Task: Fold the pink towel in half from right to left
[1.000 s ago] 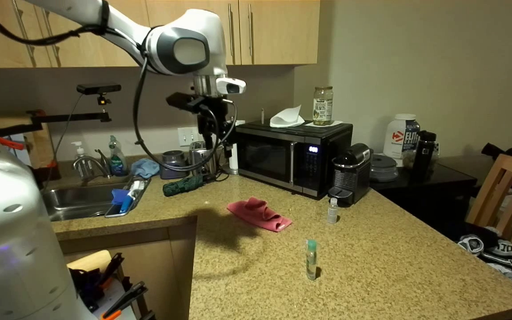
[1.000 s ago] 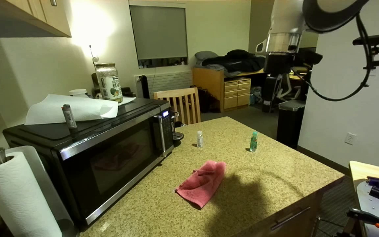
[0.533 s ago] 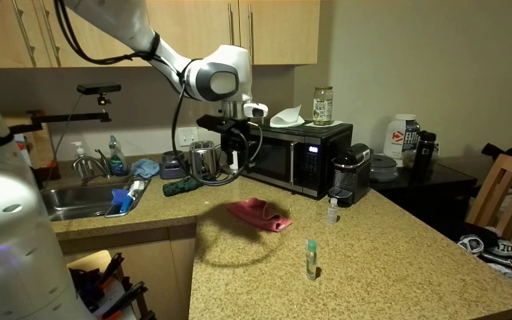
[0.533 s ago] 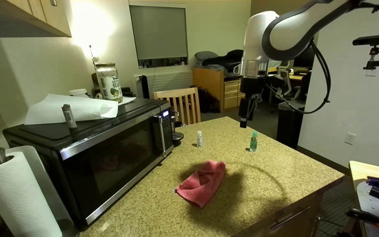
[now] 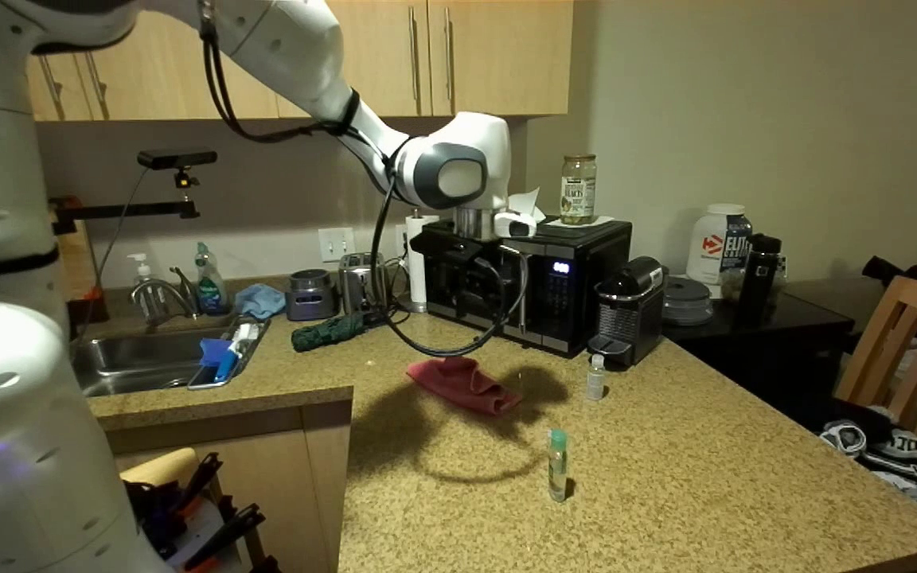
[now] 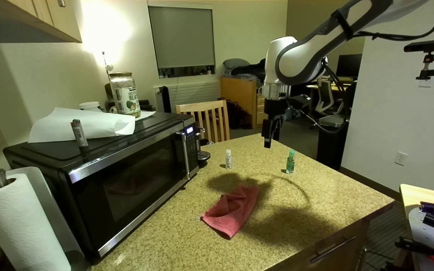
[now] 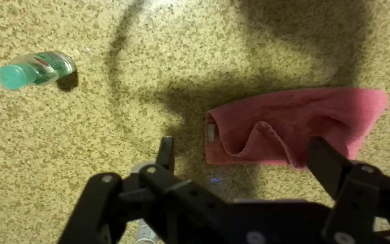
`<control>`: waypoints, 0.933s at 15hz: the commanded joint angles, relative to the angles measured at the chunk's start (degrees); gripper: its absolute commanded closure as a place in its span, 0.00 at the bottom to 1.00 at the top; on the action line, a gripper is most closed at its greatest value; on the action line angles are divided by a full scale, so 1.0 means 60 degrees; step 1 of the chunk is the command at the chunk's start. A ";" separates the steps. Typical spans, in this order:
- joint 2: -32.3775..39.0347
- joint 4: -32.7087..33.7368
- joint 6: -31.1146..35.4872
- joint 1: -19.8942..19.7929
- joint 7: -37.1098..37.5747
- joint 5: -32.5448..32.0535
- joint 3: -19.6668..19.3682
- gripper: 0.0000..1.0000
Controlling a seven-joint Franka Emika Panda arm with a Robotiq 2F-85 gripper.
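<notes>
the pink towel (image 7: 295, 123) lies rumpled on the speckled countertop (image 7: 63, 135), below the gripper (image 7: 240, 145); in the wrist view its tagged end shows between the jaws, its other end past one of them. the gripper is released, jaws wide apart above the towel. past the opposite jaw in that view stands a green-capped bottle (image 7: 37, 69). lower than the gripper stands a clear bottle (image 6: 228, 161); behind the gripper, in an exterior view, is the black microwave (image 5: 550, 298).

"ELITE" stands on the white tub (image 5: 711, 251), "HEARTS" on the jar (image 5: 578, 191).
</notes>
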 commanded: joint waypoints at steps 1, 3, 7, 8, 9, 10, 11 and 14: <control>0.0977 0.0849 -0.0094 -0.0342 -0.0378 0.0203 0.0078 0.00; 0.1525 0.1271 -0.0260 -0.0438 -0.0588 0.0429 0.0240 0.00; 0.2807 0.2429 -0.0591 -0.0642 -0.1235 0.1118 0.0665 0.00; 0.3114 0.2741 -0.0723 -0.0709 -0.1356 0.1186 0.0749 0.00; 0.3408 0.3057 -0.0891 -0.0756 -0.1428 0.1168 0.0803 0.00; 0.3686 0.3381 -0.1083 -0.0782 -0.1446 0.1036 0.0808 0.00; 0.3929 0.3678 -0.1239 -0.0806 -0.1455 0.0931 0.0817 0.00; 0.4598 0.4528 -0.1833 -0.0883 -0.1569 0.0769 0.0811 0.00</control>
